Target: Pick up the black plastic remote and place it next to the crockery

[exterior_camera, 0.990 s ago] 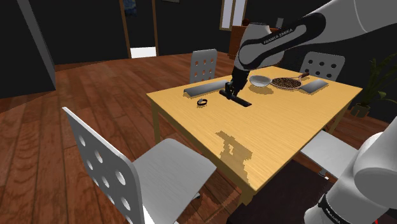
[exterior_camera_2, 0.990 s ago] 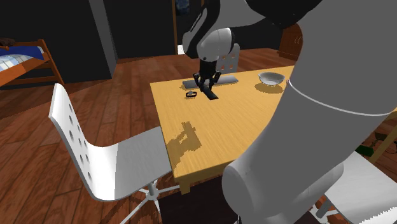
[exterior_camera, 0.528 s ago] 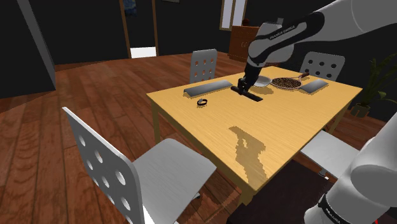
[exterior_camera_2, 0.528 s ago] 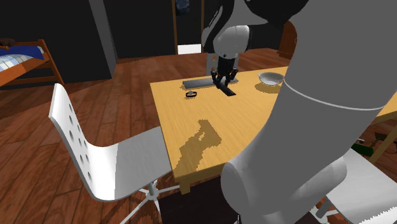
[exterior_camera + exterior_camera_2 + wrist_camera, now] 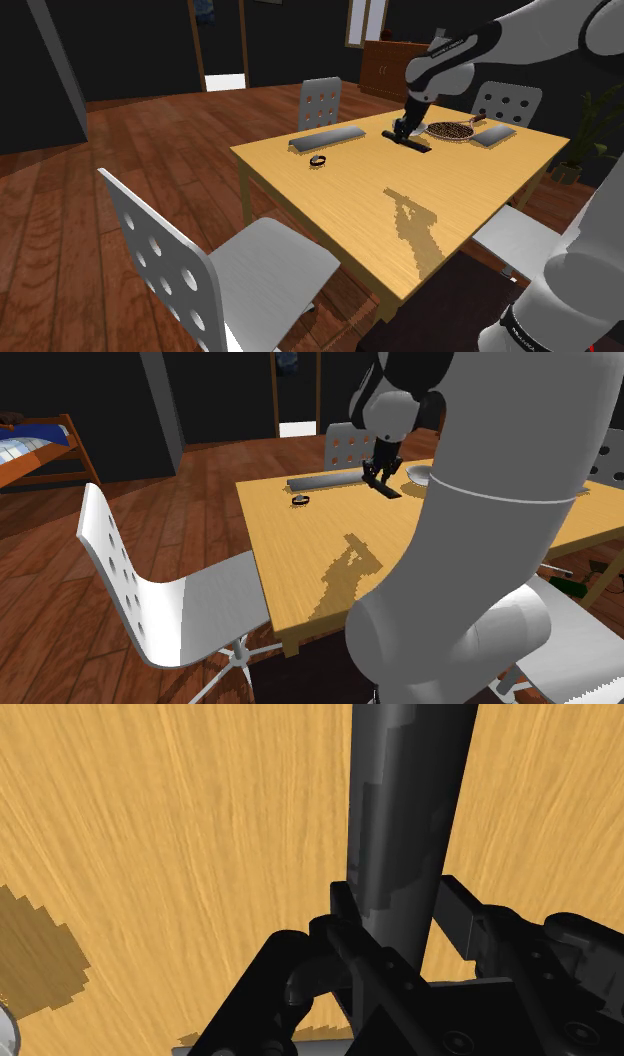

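Note:
The black remote [image 5: 405,804], a long dark bar, is clasped between my fingers [image 5: 462,916] and hangs just above the yellow wooden table [image 5: 460,200]. My gripper [image 5: 407,128] is shut on the remote [image 5: 410,141] at the far side of the table, right in front of the white bowl [image 5: 421,474]. From the second exterior view, the gripper [image 5: 382,473] holds the remote [image 5: 385,488] tilted, a short way to the left of the bowl. A round dish with dark contents [image 5: 450,130] lies just beyond.
A long grey slab [image 5: 326,138] and a small dark ring [image 5: 318,161] lie on the table's far left part. Another grey slab [image 5: 494,137] sits past the dish. White perforated chairs [image 5: 180,262] stand around the table. The arm's shadow [image 5: 415,225] falls near the front edge.
The arm has carried the remote across the table toward the shoulder view's right, from near the ring to just in front of the bowl. Its shadow shifted right too.

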You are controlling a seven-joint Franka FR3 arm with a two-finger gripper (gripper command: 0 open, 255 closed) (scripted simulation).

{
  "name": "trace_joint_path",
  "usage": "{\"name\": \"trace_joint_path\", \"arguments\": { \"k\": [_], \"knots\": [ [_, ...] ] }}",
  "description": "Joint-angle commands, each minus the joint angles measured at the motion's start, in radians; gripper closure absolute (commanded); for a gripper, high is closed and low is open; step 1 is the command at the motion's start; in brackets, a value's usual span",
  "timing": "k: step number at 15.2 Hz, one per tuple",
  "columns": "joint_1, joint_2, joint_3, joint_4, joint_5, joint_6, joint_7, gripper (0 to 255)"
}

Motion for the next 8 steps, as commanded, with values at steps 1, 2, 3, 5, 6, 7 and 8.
{"name": "trace_joint_path", "arguments": {
  "k": [1,2,3,5,6,7,8],
  "knots": [
    [-0.023,0.037,-0.018,0.046,0.027,-0.015,-0.055,255],
    [-0.037,0.057,-0.026,0.070,0.042,-0.023,-0.084,255],
    [-0.051,0.077,-0.034,0.095,0.057,-0.033,-0.112,255],
    [-0.082,0.121,-0.048,0.150,0.087,-0.054,-0.166,255],
    [-0.099,0.144,-0.054,0.180,0.102,-0.065,-0.192,255],
    [-0.116,0.167,-0.059,0.211,0.117,-0.078,-0.218,255],
    [-0.133,0.192,-0.064,0.243,0.132,-0.091,-0.243,255]
  ]
}}
